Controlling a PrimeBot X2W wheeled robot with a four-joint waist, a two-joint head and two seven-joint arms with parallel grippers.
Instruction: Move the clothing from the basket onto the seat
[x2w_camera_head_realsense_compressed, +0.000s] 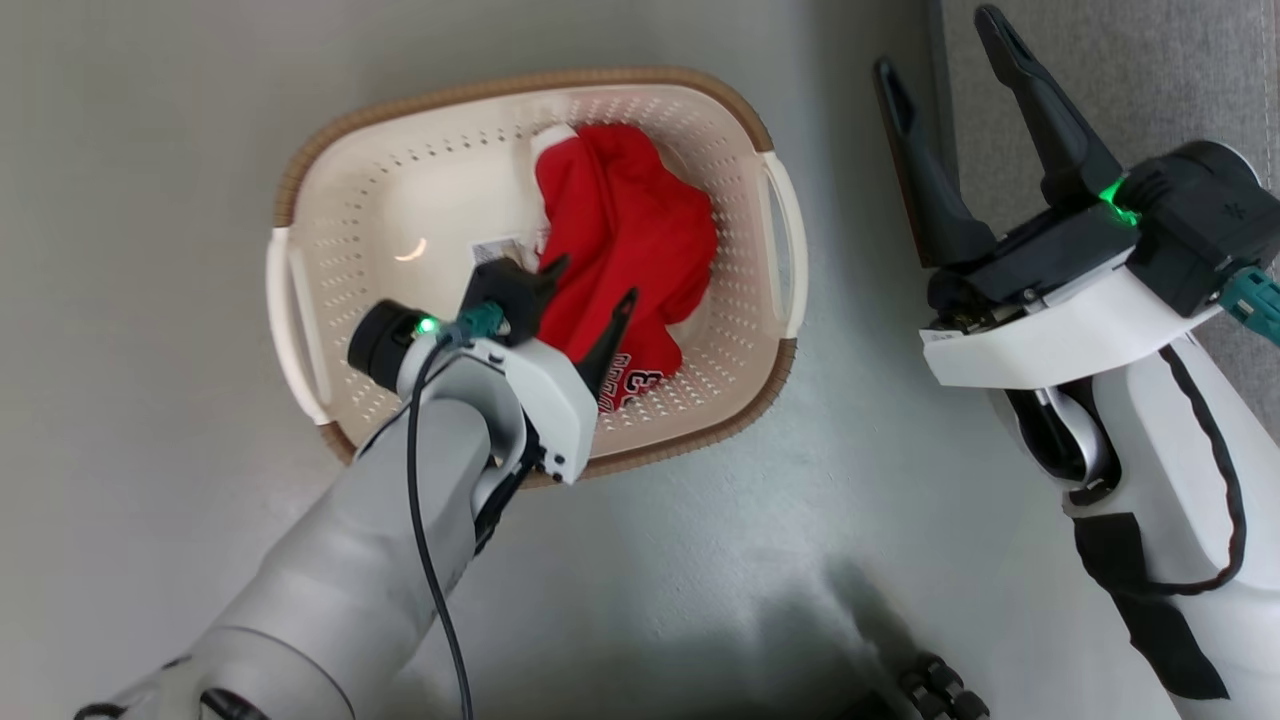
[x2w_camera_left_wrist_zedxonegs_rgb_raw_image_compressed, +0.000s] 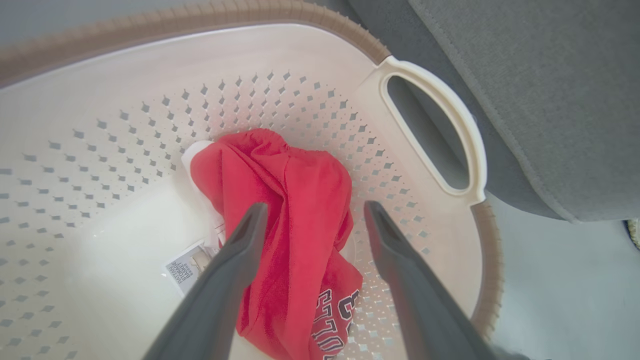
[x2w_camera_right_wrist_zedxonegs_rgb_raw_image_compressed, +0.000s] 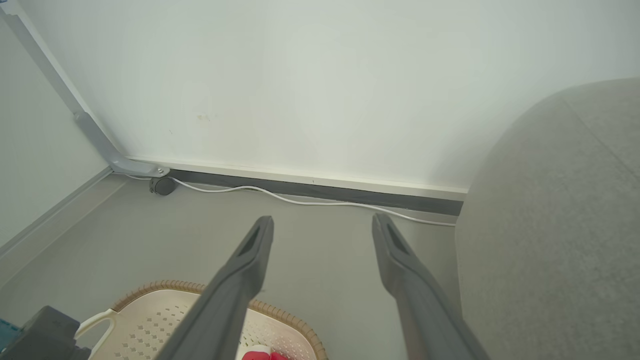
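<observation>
**A:** Clothing?
**B:** Red clothing (x2w_camera_head_realsense_compressed: 625, 235), crumpled, dark-and-white lettering showing. It lies in the cream basket (x2w_camera_head_realsense_compressed: 400, 170) on the grey floor (x2w_camera_head_realsense_compressed: 130, 250).
**A:** Pincers?
**B:** Both wide, empty: left pincer (x2w_camera_head_realsense_compressed: 595, 278) over the garment, right pincer (x2w_camera_head_realsense_compressed: 937, 40) beside the grey seat (x2w_camera_head_realsense_compressed: 1150, 70). White wall (x2w_camera_right_wrist_zedxonegs_rgb_raw_image_compressed: 320, 75) beyond.

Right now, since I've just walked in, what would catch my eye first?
A bright red garment lies crumpled in the right half of the cream perforated laundry basket on the grey floor. The left pincer is open over it. The grey sofa stands just right of the basket.
</observation>
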